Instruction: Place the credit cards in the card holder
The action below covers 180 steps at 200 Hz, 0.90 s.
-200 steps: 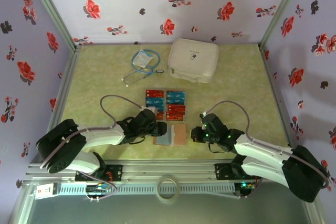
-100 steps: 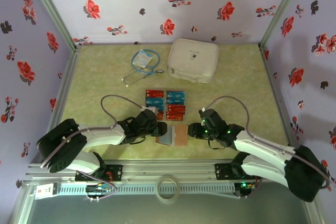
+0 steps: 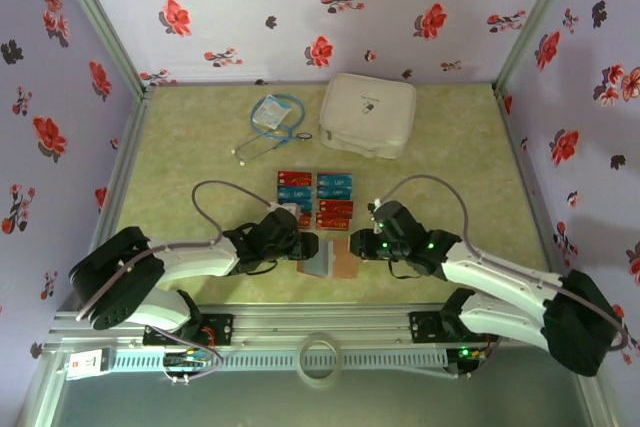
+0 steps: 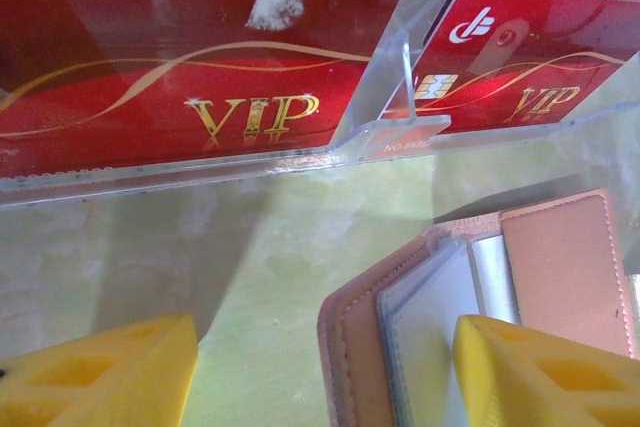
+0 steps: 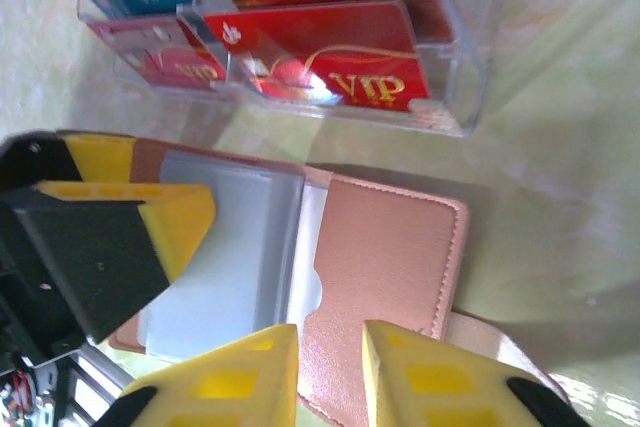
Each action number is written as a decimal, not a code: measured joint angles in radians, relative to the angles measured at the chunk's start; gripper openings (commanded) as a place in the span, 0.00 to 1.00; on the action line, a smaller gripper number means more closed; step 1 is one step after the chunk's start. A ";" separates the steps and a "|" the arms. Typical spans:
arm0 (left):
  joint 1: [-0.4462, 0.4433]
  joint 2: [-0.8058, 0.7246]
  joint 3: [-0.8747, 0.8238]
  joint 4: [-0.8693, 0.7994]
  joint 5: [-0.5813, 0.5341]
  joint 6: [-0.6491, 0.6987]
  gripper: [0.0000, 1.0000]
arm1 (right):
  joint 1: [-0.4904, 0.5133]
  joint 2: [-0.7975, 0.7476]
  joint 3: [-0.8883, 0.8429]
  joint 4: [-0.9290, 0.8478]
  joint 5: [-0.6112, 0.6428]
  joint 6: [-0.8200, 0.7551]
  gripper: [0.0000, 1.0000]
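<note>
The card holder (image 3: 342,265) lies open on the counter (image 3: 190,182) between the two arms. Just behind it the credit cards (image 3: 316,199), red and blue, stand in a clear stand (image 5: 465,77). A white zip case (image 3: 368,114) and a stethoscope (image 3: 272,137) lie close together at the far end.

The left gripper (image 4: 320,387) has its jaws apart. In the right wrist view one of its fingers (image 5: 175,217) lies on the holder's grey-blue sleeves and covers their left part.

The right gripper (image 5: 330,332) sits at the tan flap's edge with only a narrow gap between the jaws. I cannot tell whether they pinch the flap.

A second ago the right gripper hung off to the right, clear of the holder. It has since moved left against the flap, and the holder now looks narrower from above. The left arm has not shifted.
</note>
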 measured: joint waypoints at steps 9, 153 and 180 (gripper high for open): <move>0.000 -0.007 0.000 -0.005 0.000 -0.001 0.69 | 0.009 0.031 -0.006 0.031 -0.002 0.002 0.18; 0.114 -0.130 -0.128 0.160 0.118 -0.100 0.53 | 0.021 0.226 -0.095 0.265 -0.005 0.025 0.15; 0.116 -0.130 -0.133 0.182 0.128 -0.110 0.50 | 0.021 0.228 -0.096 0.270 -0.004 0.026 0.14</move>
